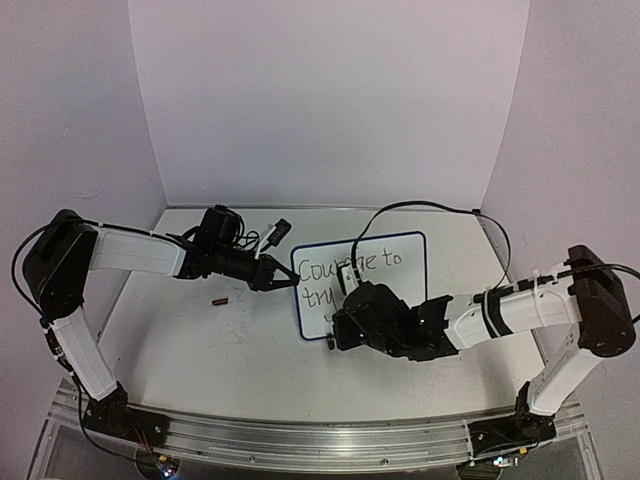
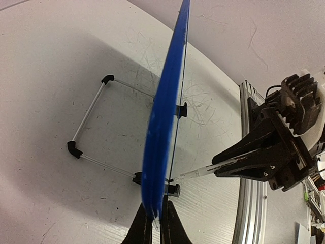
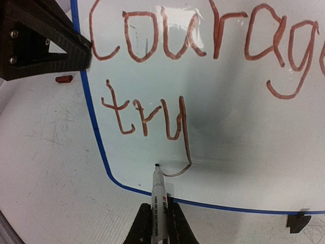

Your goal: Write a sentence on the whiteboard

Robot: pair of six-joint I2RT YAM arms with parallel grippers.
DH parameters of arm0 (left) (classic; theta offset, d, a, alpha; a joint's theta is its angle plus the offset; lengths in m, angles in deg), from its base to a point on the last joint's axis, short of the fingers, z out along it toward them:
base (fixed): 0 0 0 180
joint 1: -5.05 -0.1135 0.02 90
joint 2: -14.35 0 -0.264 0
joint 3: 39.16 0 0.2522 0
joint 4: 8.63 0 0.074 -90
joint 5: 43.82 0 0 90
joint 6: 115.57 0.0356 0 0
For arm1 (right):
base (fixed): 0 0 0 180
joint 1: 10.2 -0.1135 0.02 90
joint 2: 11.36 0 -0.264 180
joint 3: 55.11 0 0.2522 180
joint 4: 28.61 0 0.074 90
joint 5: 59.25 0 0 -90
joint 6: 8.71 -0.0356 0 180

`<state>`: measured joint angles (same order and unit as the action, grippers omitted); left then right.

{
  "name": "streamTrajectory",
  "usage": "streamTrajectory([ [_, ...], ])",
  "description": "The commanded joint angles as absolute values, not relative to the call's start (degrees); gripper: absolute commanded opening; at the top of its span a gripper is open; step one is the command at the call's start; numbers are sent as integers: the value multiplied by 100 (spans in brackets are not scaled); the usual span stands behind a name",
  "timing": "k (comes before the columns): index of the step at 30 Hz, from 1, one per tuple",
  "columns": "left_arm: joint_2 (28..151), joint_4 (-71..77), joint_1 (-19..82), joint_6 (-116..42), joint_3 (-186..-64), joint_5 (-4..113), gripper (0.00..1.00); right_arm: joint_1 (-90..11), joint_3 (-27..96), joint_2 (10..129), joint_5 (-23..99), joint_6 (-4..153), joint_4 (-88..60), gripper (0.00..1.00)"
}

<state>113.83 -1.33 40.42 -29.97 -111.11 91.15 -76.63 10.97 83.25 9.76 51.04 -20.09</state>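
Left fingers [image 2: 143, 230]: clenched on the blue edge of the whiteboard [image 2: 165, 127], which stands upright between them.
Right fingers [image 3: 139, 227]: clamped around a marker [image 3: 159, 195], its tip just ahead of them.
Sentence [image 3: 144, 119]: "Courage to" above "try"; the marker tip touches the y's tail.
Whiteboard: on the tabletop [image 3: 45, 168].

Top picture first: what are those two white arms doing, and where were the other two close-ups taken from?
They are two robot arms bolted to a table, seen from a camera overhead. The other two pictures come from small cameras on each wrist. The left arm's fingers pinch the edge of a small standing whiteboard, apparently to steady it. The right arm's fingers hold a marker, its tip at the board, where "Courage to try" is written. A small reddish piece lies on the table beside the board.
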Motion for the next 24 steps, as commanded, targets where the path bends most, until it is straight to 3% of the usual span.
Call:
streamTrajectory([
  [1, 11326, 302, 4179, -2740, -11190, 9012, 0, -7606, 1058, 7604, 1095, 5296, -2240, 0],
  [7, 11363, 320, 4178, -2715, -11237, 8993, 0, -7556, 272, 6787, 1167, 5664, -2351, 0],
  [24, 11234, 764, 4179, -2823, -11466, 8654, 0, -7543, 287, 6449, 626, 5683, -2324, 0],
])
